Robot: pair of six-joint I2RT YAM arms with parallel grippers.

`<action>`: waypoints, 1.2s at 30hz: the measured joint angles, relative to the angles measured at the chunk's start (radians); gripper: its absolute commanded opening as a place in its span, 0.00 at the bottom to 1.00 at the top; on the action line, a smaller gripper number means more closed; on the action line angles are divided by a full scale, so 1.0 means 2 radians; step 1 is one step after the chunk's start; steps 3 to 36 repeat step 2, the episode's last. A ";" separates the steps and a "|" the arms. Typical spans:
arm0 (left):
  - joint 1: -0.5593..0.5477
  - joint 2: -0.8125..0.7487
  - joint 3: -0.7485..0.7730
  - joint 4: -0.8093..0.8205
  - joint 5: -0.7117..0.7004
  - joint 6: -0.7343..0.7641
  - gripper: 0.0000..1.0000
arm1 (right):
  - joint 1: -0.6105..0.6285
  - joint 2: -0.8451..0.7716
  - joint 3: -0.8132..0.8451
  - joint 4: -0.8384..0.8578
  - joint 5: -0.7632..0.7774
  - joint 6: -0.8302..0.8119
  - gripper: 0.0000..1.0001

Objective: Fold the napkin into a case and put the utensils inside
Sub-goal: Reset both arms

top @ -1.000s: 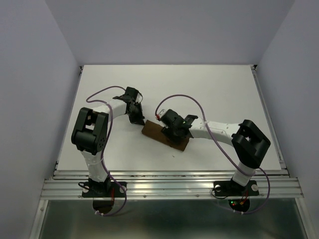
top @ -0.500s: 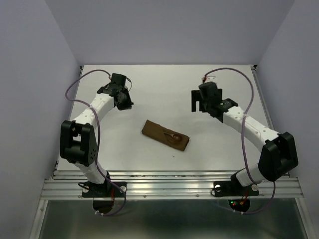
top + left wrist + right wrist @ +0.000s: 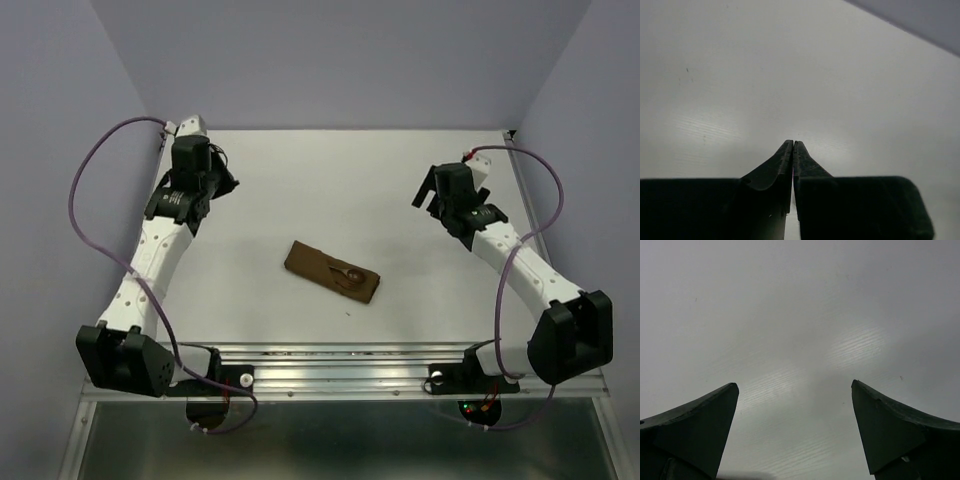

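Table (image 3: pixel 400 170): white matte top with soft glare patches (image 3: pixel 855 345) under diffuse light. Walls (image 3: pixel 340 60): pale lavender panels along the left, far and right edges. Near edge: ribbed aluminium rail (image 3: pixel 340 375). Below it: grey panel (image 3: pixel 340 440).

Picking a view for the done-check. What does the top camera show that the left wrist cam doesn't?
Top only: the folded brown napkin lying mid-table, a darker utensil-like shape on its right half, both arms, and the right gripper well clear of the napkin.
Left wrist only: a close look at the left gripper, with its fingers almost touching and nothing between them.
Both: the white table. The left gripper also shows in the top view, but too small to tell how its fingers are set.
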 measured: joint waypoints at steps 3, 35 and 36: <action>0.006 -0.009 0.000 0.009 -0.004 0.000 0.16 | 0.000 0.000 -0.003 0.000 0.002 0.002 1.00; 0.006 -0.009 0.000 0.009 -0.004 0.000 0.16 | 0.000 0.000 -0.003 0.000 0.002 0.002 1.00; 0.006 -0.009 0.000 0.009 -0.004 0.000 0.16 | 0.000 0.000 -0.003 0.000 0.002 0.002 1.00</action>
